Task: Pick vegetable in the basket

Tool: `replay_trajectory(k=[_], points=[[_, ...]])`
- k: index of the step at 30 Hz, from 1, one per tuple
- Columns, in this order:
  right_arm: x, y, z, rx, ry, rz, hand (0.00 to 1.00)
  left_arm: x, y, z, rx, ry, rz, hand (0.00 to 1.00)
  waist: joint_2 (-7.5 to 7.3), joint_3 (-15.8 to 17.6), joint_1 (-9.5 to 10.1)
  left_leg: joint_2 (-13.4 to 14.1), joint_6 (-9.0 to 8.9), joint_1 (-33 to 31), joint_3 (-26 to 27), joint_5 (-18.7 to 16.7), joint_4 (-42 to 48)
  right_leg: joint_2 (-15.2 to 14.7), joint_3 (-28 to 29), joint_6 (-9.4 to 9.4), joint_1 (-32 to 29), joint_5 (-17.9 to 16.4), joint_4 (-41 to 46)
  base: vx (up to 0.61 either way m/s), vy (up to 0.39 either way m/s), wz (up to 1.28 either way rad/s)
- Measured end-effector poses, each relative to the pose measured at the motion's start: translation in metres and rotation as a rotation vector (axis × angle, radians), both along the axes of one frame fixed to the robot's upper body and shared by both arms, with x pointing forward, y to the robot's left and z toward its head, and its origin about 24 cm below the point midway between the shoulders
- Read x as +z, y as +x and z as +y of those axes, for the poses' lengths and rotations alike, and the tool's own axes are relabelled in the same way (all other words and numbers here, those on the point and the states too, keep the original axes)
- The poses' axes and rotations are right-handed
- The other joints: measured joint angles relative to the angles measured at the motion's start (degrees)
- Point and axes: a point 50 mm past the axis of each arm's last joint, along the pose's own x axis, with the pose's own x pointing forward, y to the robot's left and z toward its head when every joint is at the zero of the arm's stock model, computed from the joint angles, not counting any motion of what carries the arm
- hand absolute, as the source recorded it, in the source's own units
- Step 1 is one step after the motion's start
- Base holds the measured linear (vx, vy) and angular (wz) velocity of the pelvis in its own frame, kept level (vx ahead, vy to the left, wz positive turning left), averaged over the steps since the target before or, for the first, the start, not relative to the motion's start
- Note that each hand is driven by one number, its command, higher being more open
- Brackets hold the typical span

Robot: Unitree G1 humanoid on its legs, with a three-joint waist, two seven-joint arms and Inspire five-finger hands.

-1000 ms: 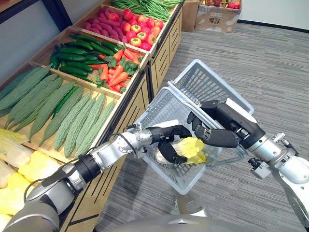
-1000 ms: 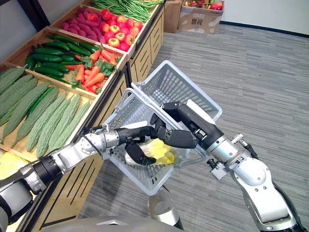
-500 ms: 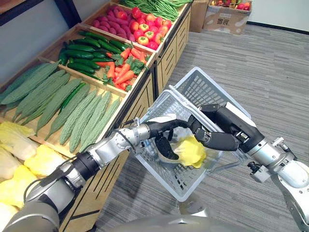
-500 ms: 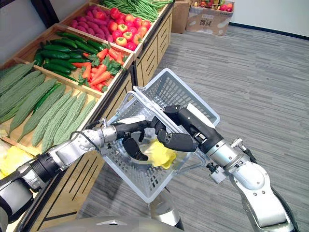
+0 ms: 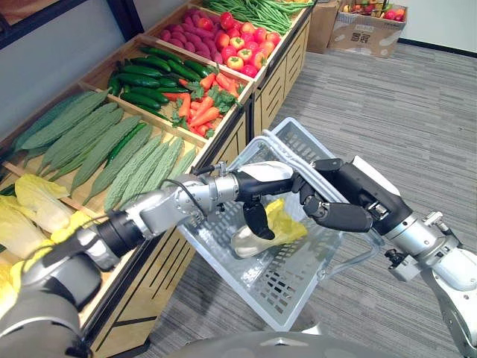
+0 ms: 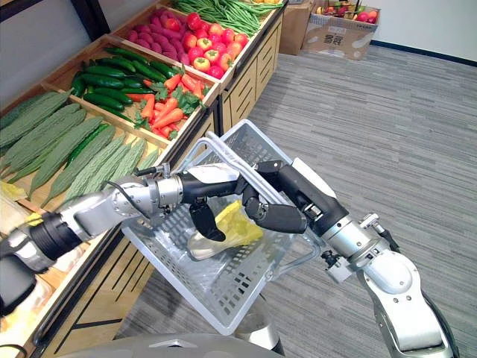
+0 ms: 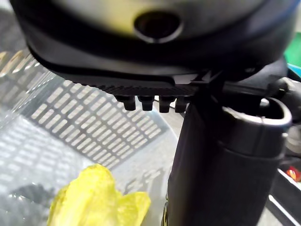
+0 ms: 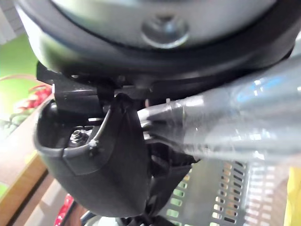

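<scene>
Drop-off step: yellow leafy cabbage [image 5: 277,227] lies in grey mesh plastic basket [image 5: 283,292].
Left robot hand [image 5: 257,188] released at cabbage's 11 o'clock; right robot hand [image 5: 335,212] grasps handle [image 5: 358,256]. Next, likely: lift left clear.

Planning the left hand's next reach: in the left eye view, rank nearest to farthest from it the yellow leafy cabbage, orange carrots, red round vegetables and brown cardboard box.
1. Yellow leafy cabbage, at the left hand, inside the grey plastic basket the right hand holds.
2. Orange carrots, shelf crate beyond.
3. Red round vegetables, next crate back.
4. Brown cardboard box, far floor.
</scene>
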Motion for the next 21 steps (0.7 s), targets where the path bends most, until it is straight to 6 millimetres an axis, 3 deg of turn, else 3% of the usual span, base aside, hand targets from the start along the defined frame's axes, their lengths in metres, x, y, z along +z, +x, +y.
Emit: replay_trajectory(k=[3, 7, 11, 16, 21], points=[[0.004, 0.0, -0.003, 0.001, 0.017, -0.009, 0.0, 0.022, -0.014, 0.021, -0.046, -0.029, 0.175, 1.0, 0.34, 0.13, -0.05, -0.11, 0.05, 0.06, 0.01, -0.03, -0.03, -0.01, -0.06, 0.0, 0.02, 0.0, 0.0, 0.02, 0.025, 0.01], [0.007, 0.0, 0.001, 0.041, 0.002, -0.004, 0.0, 0.034, -0.027, 0.043, -0.035, -0.029, 0.328, 1.0, 1.03, 0.46, 0.06, -0.61, 0.12, 0.27, -0.18, 0.01, -0.39, -0.48, -0.55, -0.07, 0.3, -0.05, -0.11, 0.02, 0.029, 0.04], [0.005, 0.001, 0.004, 0.06, -0.006, 0.003, 0.0, 0.032, -0.034, 0.05, -0.023, -0.018, 0.354, 1.0, 1.28, 0.56, -0.39, -1.67, 0.82, -0.34, -1.41, 0.45, -1.33, -1.7, -1.87, -0.26, 0.48, -0.25, -0.23, 0.01, 0.025, 0.2], [0.007, 0.004, 0.01, 0.091, -0.014, -0.004, 0.0, 0.01, -0.057, 0.058, -0.034, 0.021, 0.47, 1.0, 1.29, 0.57, -0.45, -2.66, 1.48, -0.69, -3.09, 0.96, -2.01, -2.79, -3.64, -0.27, 1.13, -0.26, -0.24, 0.01, 0.023, 0.17], [0.006, 0.004, 0.011, 0.096, -0.015, -0.001, 0.0, 0.007, -0.062, 0.06, -0.044, 0.048, 0.493, 1.0, 1.24, 0.6, -0.29, -3.49, 1.99, -1.19, -5.17, 1.36, -2.26, -3.78, -5.59, -0.23, 2.1, -0.4, -0.27, 0.0, 0.01, 0.23]])
